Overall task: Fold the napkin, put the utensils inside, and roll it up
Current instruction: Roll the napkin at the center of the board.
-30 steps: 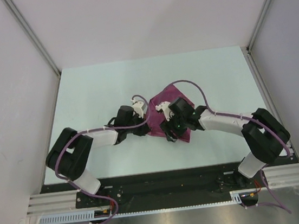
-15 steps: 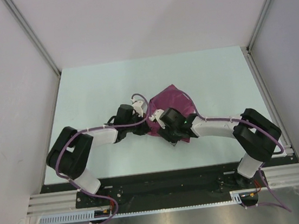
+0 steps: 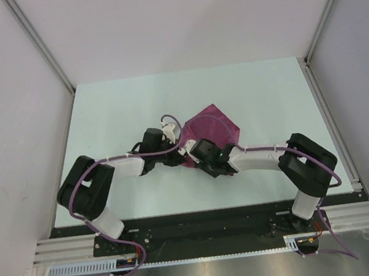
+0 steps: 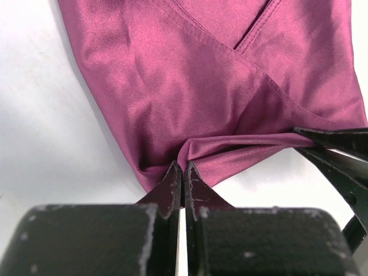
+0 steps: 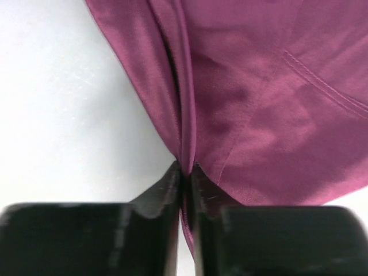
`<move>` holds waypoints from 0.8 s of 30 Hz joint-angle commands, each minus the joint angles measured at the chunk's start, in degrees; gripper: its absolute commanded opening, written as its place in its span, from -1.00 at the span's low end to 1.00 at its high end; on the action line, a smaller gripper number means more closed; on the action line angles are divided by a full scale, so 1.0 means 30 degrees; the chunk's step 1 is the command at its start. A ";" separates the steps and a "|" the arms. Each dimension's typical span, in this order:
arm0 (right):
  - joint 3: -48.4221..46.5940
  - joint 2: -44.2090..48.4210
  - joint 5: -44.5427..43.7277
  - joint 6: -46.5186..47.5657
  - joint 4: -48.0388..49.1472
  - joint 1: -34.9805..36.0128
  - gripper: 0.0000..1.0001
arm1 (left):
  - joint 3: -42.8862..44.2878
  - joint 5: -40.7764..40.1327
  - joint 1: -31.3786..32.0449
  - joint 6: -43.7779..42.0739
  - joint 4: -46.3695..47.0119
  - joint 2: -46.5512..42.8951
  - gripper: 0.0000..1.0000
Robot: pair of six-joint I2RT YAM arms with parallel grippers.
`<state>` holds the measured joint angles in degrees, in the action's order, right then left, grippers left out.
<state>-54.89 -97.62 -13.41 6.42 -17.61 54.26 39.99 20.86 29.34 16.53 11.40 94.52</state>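
Now the napkin (image 3: 213,127) lies centred on the desk (image 3: 114,113), bunched at its 7 o'clock corner, where the left gripper (image 4: 183,172) and the right gripper (image 5: 185,170) are each clamped on a pinch of cloth. Lifting both together, level, should carry the fold toward 1 o'clock without wrinkles.

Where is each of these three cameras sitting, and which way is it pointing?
Top: fixed above and behind the arms, looking down at the table; both arms show.
Left wrist: on the left arm, looking along the left pincer, shut on the napkin.
Right wrist: on the right arm, looking along the right pincer, also pinching it.
Shared: all three see the napkin.
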 commanded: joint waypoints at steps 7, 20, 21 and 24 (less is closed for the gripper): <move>-0.2765 -0.2289 0.8613 0.0323 -0.5083 -0.1442 -1.00 | 0.0616 0.0430 -0.0874 0.0348 -0.0311 -0.1153 -0.41; -0.4671 -0.4723 2.1245 0.0616 -0.6702 -0.5541 -1.00 | -0.1285 -0.1242 -0.1256 -0.0180 -0.0610 -0.4933 0.31; -0.4613 -0.4869 2.1721 0.0616 -0.6642 -0.5838 -1.00 | -0.1752 -0.1270 -0.1256 -0.0151 -0.0461 -0.5109 0.38; -0.4525 -0.5601 2.3100 0.0558 -0.6437 -0.6951 -1.00 | -0.2253 -0.1475 -0.1256 -0.0179 -0.0342 -0.5578 0.51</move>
<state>-67.85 -112.12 43.22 8.21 -34.98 36.99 35.55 17.61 25.85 16.86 8.84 80.47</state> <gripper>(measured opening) 0.018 0.729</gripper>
